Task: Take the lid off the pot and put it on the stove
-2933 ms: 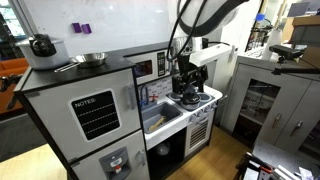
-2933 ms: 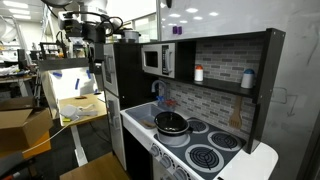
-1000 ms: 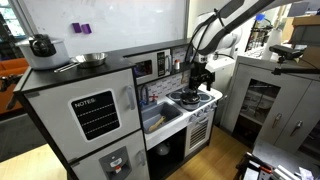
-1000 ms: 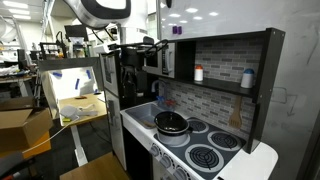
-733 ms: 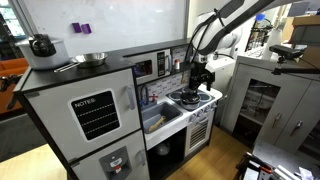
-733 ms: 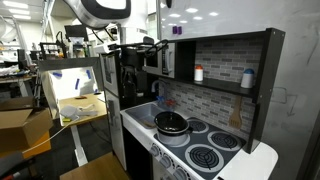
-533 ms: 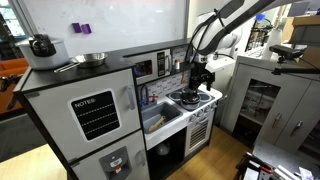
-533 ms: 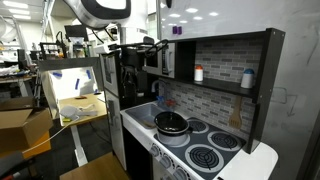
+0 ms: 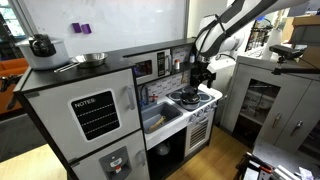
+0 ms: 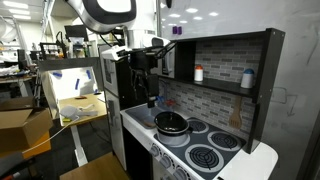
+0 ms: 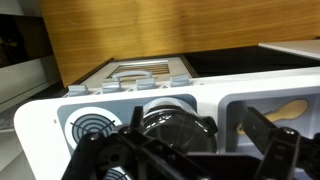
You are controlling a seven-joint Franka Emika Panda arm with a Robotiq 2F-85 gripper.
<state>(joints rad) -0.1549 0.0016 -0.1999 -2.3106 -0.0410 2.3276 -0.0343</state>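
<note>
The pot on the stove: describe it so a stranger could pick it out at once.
Find the white toy kitchen and its stove, the cooktop beside the sink. The pot sits on a burner on the sink side. It is the only vessel on the cooktop, low and round, unlike the steel frying pan and large light-grey pot up on the cabinet top.

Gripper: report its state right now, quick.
Gripper: open, jaws spread wide, holding nothing.
</note>
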